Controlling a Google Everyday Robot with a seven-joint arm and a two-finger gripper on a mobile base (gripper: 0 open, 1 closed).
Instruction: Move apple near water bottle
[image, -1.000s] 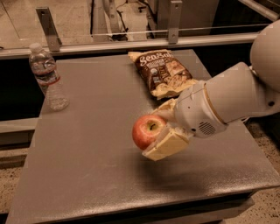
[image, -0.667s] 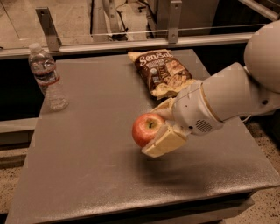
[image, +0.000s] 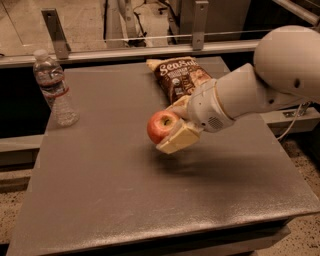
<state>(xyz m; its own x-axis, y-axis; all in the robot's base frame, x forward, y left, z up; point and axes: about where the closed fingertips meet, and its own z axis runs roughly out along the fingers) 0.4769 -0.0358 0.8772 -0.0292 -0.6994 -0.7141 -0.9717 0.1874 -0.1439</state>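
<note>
Holding the apple up over the table is my job right now. The table (image: 125, 200) is big, gray and flat, and everything here sits on it. My arm (image: 250, 92) reaches in from the right and goes across the table. A bag (image: 182, 77) of snacks lies flat at the back of the table, just behind my arm. It is not part of my job, so I think it is best to stay off it.

The bottle (image: 55, 90) stands up straight near the far left corner, well apart from the apple. The apple has to end up there, so I think I must go left and a bit back.

The apple (image: 161, 126) is above the middle of the table. It looks lifted, with a shadow under it. I hold it up so it will not drag or roll.

My gripper (image: 169, 127) is around the apple, up over the middle of the table. It is open only as wide as the apple. One of my fingers (image: 179, 138) presses from the near side and the other from the far side, so the apple is pinched between them.
</note>
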